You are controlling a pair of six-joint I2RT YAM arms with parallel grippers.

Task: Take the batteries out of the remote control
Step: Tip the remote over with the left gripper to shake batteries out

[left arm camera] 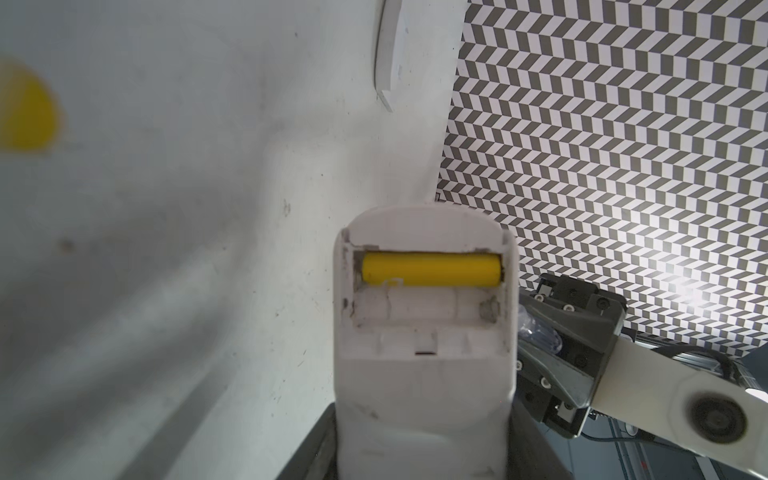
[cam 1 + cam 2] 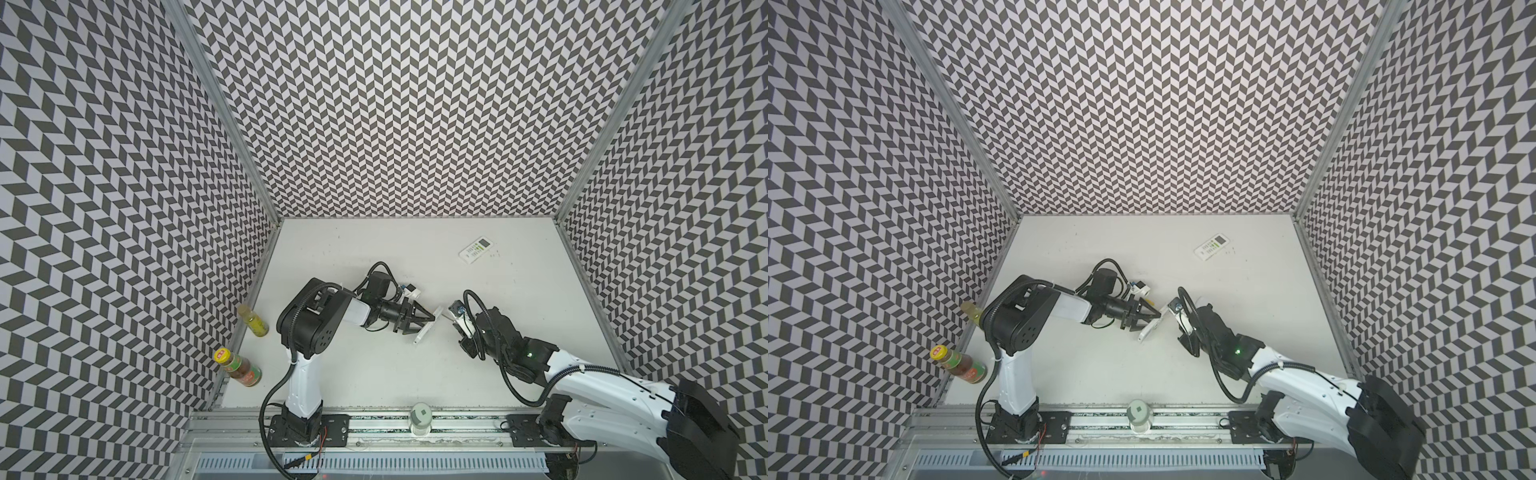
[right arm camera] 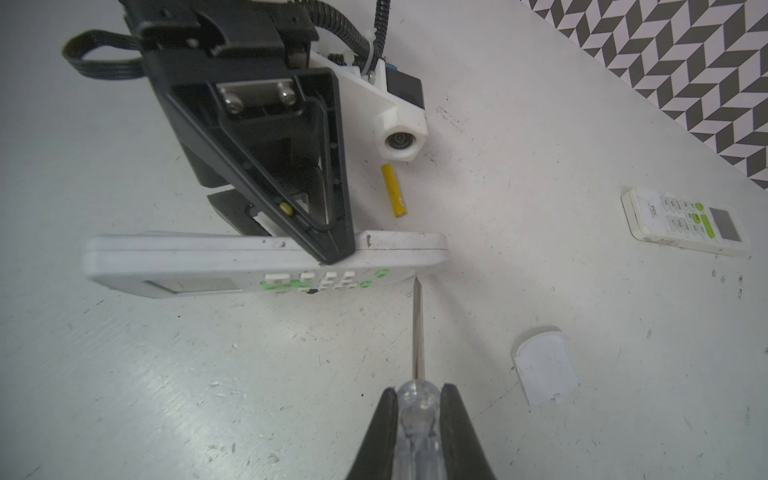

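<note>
Clamping remote [image 2: 422, 335] with left gripper [image 2: 429, 324] at mid-frame in both top views, pinching screwdriver [image 3: 417, 328] in right gripper [image 3: 417, 400], showing seated battery [image 1: 430, 270] in open compartment [image 1: 428, 316] and loose battery [image 3: 394, 190] on table [image 3: 166, 374] beside remote.

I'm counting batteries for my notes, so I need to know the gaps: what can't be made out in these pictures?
Left wrist view: yellow blob, blurred and cut by the edge; unidentifiable.
Far remote: lies buttons up, so its battery bay is hidden underneath.
Right wrist view: whether the screwdriver tip touches the held remote; too close to tell.
</note>
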